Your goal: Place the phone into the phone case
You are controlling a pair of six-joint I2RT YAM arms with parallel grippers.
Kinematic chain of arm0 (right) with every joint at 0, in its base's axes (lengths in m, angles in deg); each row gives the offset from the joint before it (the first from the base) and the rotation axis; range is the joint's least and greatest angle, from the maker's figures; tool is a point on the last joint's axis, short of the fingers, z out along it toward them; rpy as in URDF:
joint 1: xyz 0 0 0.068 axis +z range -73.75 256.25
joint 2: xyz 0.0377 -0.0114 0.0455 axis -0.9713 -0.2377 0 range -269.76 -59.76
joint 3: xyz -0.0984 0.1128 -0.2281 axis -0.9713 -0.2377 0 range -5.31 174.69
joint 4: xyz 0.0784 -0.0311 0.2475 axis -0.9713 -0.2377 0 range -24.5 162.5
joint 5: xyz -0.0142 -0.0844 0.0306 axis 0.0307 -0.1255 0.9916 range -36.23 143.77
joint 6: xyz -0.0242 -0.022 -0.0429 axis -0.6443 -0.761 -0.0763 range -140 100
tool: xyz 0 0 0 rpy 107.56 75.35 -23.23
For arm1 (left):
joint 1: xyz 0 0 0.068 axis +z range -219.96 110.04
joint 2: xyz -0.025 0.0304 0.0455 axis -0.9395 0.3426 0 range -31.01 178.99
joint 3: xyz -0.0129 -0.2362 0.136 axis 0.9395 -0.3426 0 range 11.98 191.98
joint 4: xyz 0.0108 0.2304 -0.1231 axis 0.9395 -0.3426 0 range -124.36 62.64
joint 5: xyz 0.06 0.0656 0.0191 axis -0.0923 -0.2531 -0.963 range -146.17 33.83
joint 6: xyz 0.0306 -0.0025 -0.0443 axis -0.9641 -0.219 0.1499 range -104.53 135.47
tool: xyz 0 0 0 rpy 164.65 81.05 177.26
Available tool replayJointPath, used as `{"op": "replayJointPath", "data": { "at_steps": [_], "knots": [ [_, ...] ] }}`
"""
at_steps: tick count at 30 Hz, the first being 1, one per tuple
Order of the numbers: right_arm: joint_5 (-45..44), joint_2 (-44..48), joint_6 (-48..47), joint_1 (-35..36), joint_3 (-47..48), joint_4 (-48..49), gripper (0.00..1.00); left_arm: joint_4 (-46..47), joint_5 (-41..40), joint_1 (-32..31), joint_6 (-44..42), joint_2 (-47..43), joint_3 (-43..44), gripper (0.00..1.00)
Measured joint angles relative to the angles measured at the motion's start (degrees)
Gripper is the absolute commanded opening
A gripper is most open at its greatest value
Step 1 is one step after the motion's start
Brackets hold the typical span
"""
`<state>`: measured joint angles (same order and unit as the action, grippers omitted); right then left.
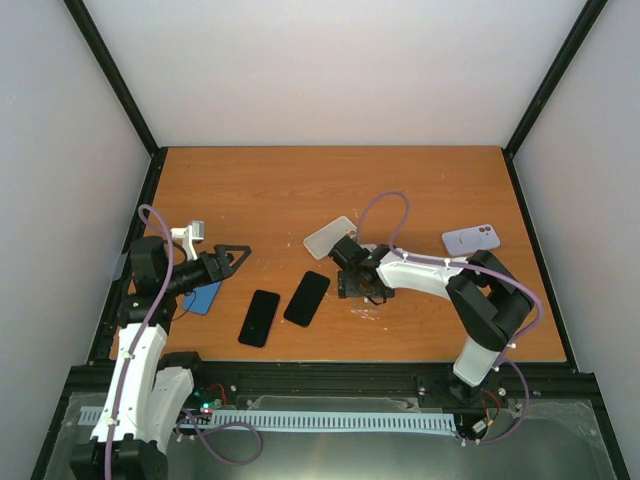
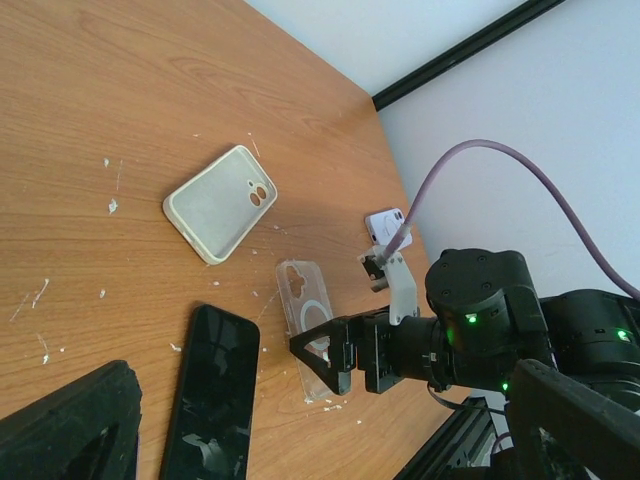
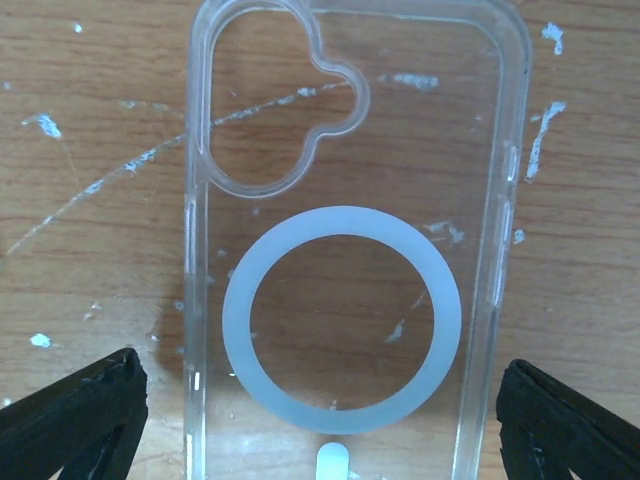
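A clear phone case (image 3: 345, 250) with a white ring lies flat on the wooden table, and it also shows in the left wrist view (image 2: 308, 310). My right gripper (image 3: 320, 430) is open just above it, one finger at each long side of the case, touching nothing; from above it shows at mid-table (image 1: 352, 285). Two black phones (image 1: 307, 298) (image 1: 260, 317) lie face up to its left. The nearer one shows in the left wrist view (image 2: 215, 400). My left gripper (image 1: 236, 256) is open and empty, held above the table left of the phones.
A beige case (image 1: 330, 237) lies open side up behind the right gripper. A lilac case (image 1: 471, 239) lies at the right. A blue case (image 1: 203, 297) lies under the left arm. Black frame posts edge the table.
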<state>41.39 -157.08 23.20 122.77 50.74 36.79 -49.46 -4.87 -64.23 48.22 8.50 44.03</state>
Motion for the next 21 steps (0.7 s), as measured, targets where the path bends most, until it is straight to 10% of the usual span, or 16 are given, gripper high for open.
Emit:
{"op": "replayJointPath", "data": {
  "at_steps": [21],
  "knots": [
    [-0.26, 0.7, 0.17, 0.44, -3.52, 5.14, 0.69, -1.05, -1.18, 0.0, 0.02, 0.13, 0.0, 0.97]
  ]
}}
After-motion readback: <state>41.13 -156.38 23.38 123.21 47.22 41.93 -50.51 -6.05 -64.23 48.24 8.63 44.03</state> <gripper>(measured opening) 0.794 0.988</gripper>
